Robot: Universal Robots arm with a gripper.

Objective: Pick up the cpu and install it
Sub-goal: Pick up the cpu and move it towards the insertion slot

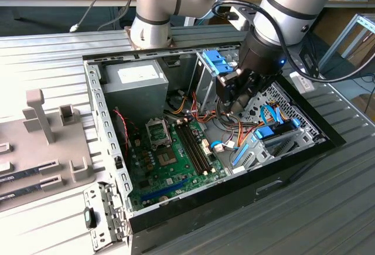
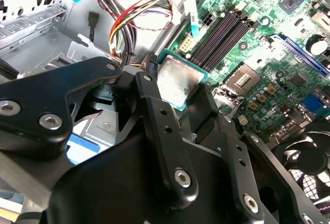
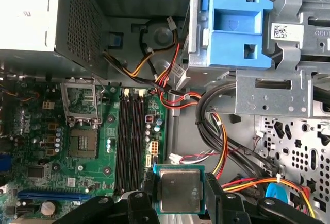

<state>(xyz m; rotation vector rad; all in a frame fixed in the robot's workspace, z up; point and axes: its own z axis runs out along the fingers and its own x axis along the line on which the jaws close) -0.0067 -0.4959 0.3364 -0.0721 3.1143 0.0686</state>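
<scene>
The cpu (image 3: 179, 190) is a small square chip with a dull silver top and a green rim, and my gripper (image 3: 180, 197) is shut on its two sides. In the second wrist view the cpu (image 2: 175, 82) sits tilted between the black fingers (image 2: 149, 95) of the gripper (image 2: 178, 91). From the exterior view, the gripper (image 1: 234, 99) hangs inside the open computer case, above the cable bundle and to the exterior view's right of the memory slots. The open socket (image 3: 82, 141) with its raised metal frame (image 3: 80, 100) lies on the green motherboard (image 1: 170, 167), apart from the chip.
A grey power-supply box (image 1: 132, 82) fills the case's back corner. Black memory slots (image 3: 131, 136) run beside the socket. Coloured cables (image 3: 206, 126) and a blue drive bracket (image 3: 234, 23) crowd the gripper's side. Grey fixtures (image 1: 41, 120) stand on the table outside the case.
</scene>
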